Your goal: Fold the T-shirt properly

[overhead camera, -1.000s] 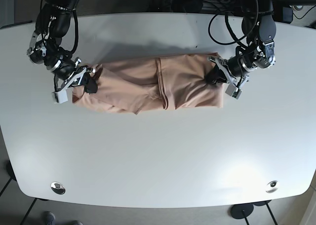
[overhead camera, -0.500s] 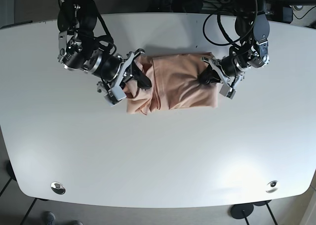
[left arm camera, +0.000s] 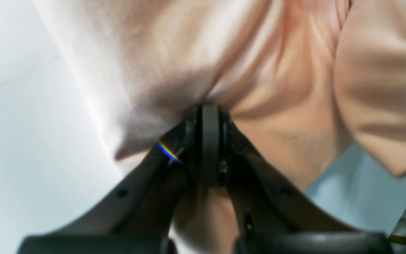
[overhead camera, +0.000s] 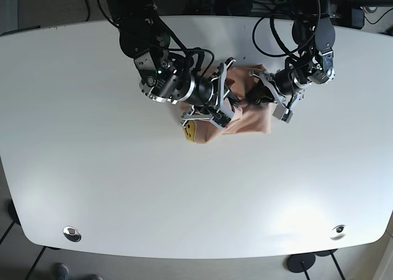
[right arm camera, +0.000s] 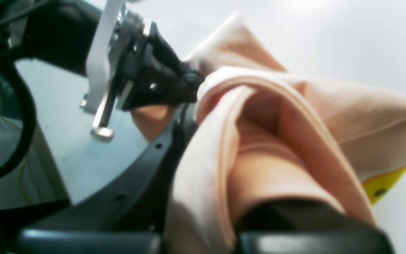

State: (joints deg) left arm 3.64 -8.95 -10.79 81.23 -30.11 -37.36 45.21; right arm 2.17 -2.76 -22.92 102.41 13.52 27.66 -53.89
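Your right gripper (overhead camera: 226, 102) is pinched shut on the shirt (overhead camera: 255, 117), holding one end over the other, mid-table (overhead camera: 92, 188). This looks like the halfway fold. Next, lay it flat and let go. Your left gripper (overhead camera: 256, 96) is clamped on the other end.

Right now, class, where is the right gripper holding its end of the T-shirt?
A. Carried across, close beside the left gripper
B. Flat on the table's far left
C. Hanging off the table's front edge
A: the right gripper holds T-shirt fabric next to the left gripper.
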